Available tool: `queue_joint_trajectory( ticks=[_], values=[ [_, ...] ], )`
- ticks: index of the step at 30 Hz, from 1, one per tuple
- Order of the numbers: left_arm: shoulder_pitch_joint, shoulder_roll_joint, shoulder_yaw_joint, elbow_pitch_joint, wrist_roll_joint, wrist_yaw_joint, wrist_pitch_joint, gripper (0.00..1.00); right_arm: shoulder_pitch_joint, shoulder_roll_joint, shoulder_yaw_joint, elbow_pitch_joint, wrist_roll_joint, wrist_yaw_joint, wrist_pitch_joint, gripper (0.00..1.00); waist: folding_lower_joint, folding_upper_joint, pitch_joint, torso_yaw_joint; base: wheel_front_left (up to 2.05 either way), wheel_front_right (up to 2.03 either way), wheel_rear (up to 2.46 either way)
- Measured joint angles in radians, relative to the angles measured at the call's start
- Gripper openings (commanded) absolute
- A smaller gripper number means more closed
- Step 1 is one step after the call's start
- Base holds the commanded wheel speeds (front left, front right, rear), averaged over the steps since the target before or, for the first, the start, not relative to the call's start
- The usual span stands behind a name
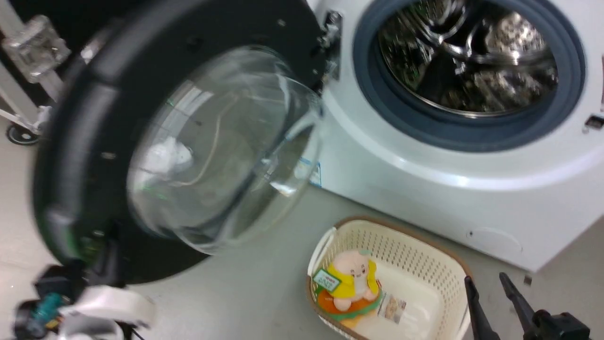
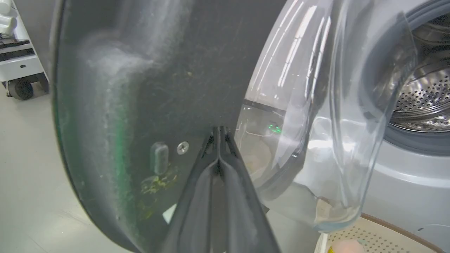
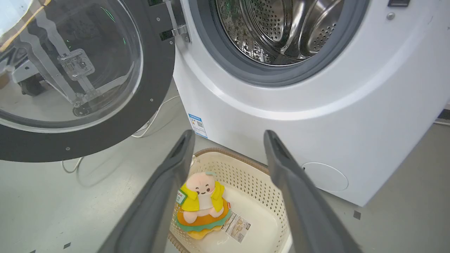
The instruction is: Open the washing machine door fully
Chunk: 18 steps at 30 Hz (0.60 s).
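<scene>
We judge the door's swing to be in its pushing stage: the large round glossy black washing machine door [image 1: 188, 141], with its bulging clear glass centre, stands well out from the big white front-loading washing machine [image 1: 424, 179], hanging on its metal hinge [image 1: 331, 38] at the left of the opening. Our left gripper [image 2: 218, 131] has its two dark fingers pressed together with nothing between them, and the tips seem to rest on the door's black inner face just beside the glass. Our right gripper [image 3: 228, 135] hangs idle above the basket, fingers spread wide and holding nothing. We cannot tell how much travel the hinge has left. The next move, in our view, calls for a steady outward push along the door's arc, with the tips kept on the black ring and off the slippery glass. The steel perforated drum [image 1: 467, 56] looks empty. The cream perforated plastic basket [image 1: 406, 236] on the floor before the machine holds a plush doll in yellow and orange [image 1: 351, 283], with a small printed card [image 3: 237, 226] beside it
</scene>
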Motion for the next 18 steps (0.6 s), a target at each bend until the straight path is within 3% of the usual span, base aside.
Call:
queue_joint_trajectory(
  ticks=[11,18],
  values=[
    [-0.195,0.086,0.179,0.220,-0.067,-0.011,-0.015,0.00,-0.030,-0.039,-0.006,-0.051,-0.020,0.000,0.028,1.00,0.0002,0.0000,0.135,-0.070,0.00,0.00,0.00],
    [-0.274,0.134,0.271,0.300,-0.053,-0.036,-0.016,0.00,-0.042,-0.050,-0.015,-0.084,-0.024,0.000,0.046,1.00,0.0003,0.0000,0.194,-0.090,0.00,0.00,0.00]
  ],
)
